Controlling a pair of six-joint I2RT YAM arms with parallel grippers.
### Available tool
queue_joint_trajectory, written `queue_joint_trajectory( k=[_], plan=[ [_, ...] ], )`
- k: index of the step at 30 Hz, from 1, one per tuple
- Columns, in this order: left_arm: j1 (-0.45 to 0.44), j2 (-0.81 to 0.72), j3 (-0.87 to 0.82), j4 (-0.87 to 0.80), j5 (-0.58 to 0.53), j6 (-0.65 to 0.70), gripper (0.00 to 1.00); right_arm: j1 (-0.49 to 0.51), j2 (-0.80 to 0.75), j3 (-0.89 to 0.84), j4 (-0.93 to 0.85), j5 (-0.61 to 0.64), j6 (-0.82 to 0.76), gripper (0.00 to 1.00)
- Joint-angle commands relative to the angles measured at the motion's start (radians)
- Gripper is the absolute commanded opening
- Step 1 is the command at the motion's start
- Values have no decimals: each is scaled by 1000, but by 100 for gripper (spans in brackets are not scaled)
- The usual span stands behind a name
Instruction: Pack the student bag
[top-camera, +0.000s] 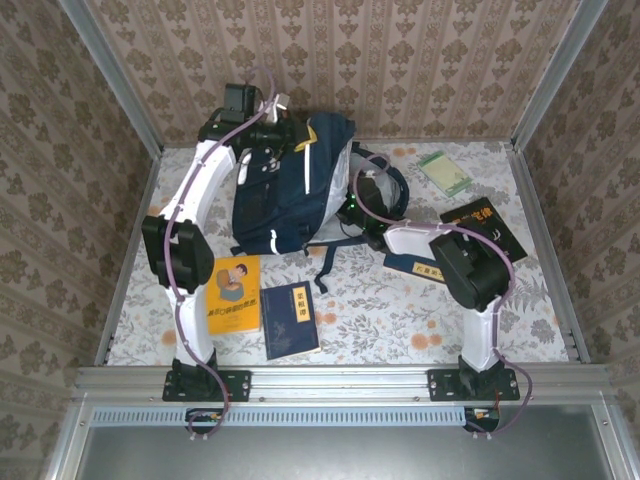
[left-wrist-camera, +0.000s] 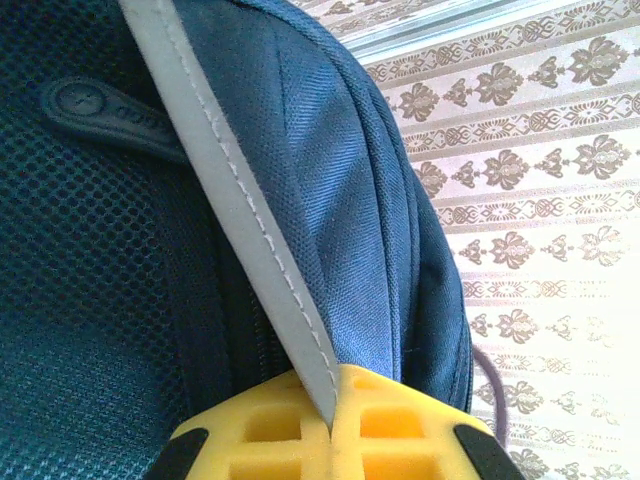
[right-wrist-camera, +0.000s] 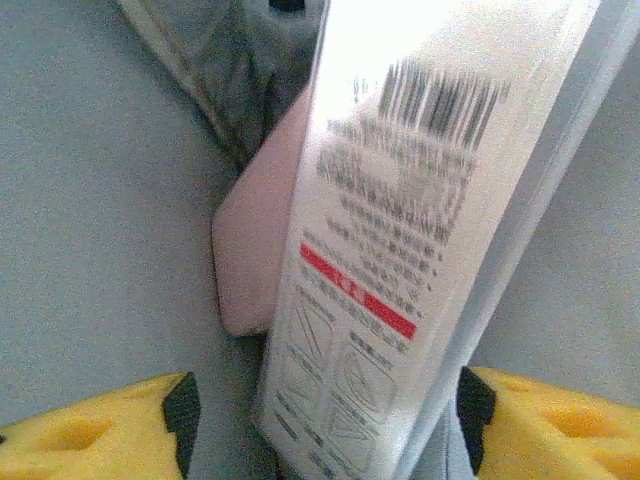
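The student bag (top-camera: 285, 190), navy-blue with white stripes, lies at the back middle of the table. My left gripper (top-camera: 290, 135) is at its top edge. In the left wrist view the yellow fingers (left-wrist-camera: 270, 425) are shut on a grey reflective stripe (left-wrist-camera: 250, 220) of the bag (left-wrist-camera: 340, 180). My right gripper (top-camera: 362, 215) reaches into the bag's opening. In the right wrist view it (right-wrist-camera: 325, 430) stands open inside the pale grey lining (right-wrist-camera: 90, 200). A white packet with a barcode and a red bar (right-wrist-camera: 400, 250) lies loose between the fingers, with a pink item (right-wrist-camera: 255, 260) behind it.
An orange book (top-camera: 235, 293) and a navy book (top-camera: 290, 320) lie near the left arm's base. A navy booklet (top-camera: 415, 265) and a black book (top-camera: 485, 228) lie on the right, under and beside the right arm. A green-and-white packet (top-camera: 445, 172) sits at the back right.
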Motion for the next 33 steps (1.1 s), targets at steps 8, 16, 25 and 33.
queue_joint_trajectory(
  k=[8, 16, 25, 33],
  plan=[
    [24, -52, 31, 98, 54, 8, 0, -87, -215, -82, -276, -16, -154, 81],
    [-16, 20, 84, -24, -15, 106, 0, -114, -401, -2, -693, 132, -376, 77],
    [-146, 203, 185, -257, -183, 291, 0, -210, -620, -90, -1058, 210, -436, 78],
    [-150, 219, 140, -331, -377, 381, 0, -417, -703, -300, -1130, 211, -365, 79]
  ],
)
